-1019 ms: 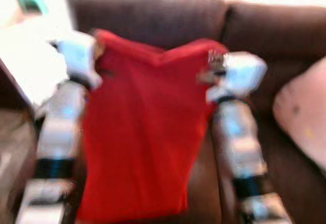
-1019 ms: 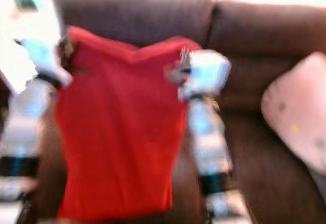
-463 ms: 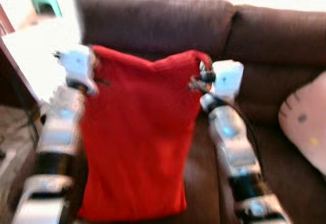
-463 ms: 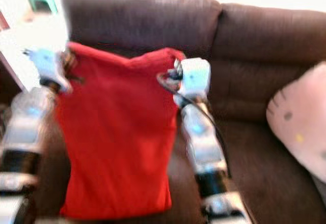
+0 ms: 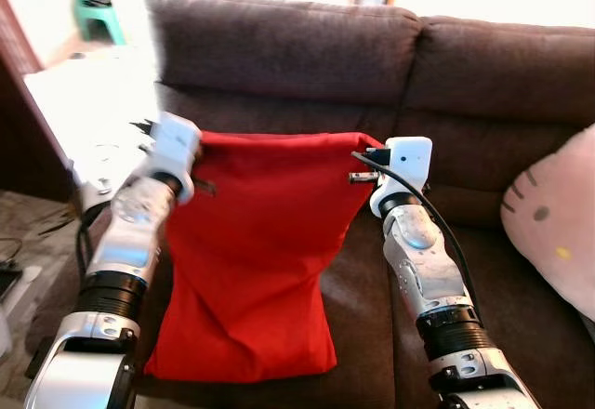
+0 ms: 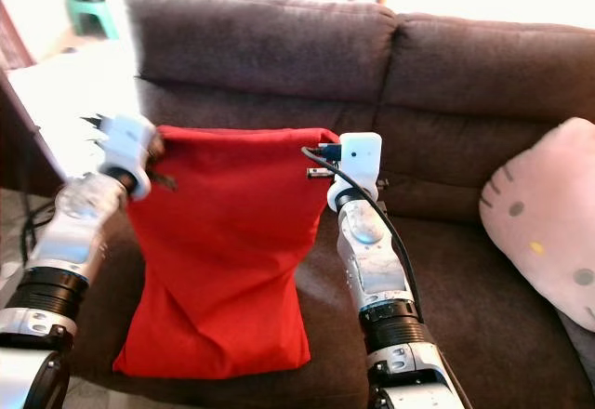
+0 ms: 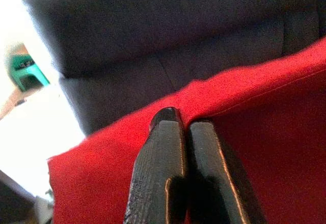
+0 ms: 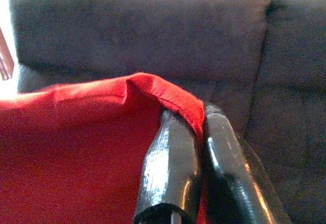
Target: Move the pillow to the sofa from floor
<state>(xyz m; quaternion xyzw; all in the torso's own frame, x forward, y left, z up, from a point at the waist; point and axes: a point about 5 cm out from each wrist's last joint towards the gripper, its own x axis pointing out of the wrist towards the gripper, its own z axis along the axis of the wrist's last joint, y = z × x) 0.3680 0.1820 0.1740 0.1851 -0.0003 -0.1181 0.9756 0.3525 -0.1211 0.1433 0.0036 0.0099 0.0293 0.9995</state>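
A red pillow (image 5: 251,260) hangs in front of the brown sofa (image 5: 297,51), its lower end down by the seat's front. My left gripper (image 5: 197,151) is shut on its upper left corner. My right gripper (image 5: 359,160) is shut on its upper right corner. The pillow's top edge is stretched level between them, below the backrest. In the left wrist view the black fingers (image 7: 163,152) press together on red fabric (image 7: 265,112). Through the right wrist view, the fingers (image 8: 168,152) pinch the folded red hem (image 8: 168,94).
A pink cushion with a cat face (image 5: 558,232) leans on the sofa's right side. A bright white surface (image 5: 79,102) stands to the left of the sofa, with a green stool (image 5: 93,14) behind it. Bare seat (image 5: 363,316) lies between pillow and right arm.
Both grippers have come down with the pillow, so its top edge now sits well below the backrest's top. The top edge is straighter. The blur has mostly gone.
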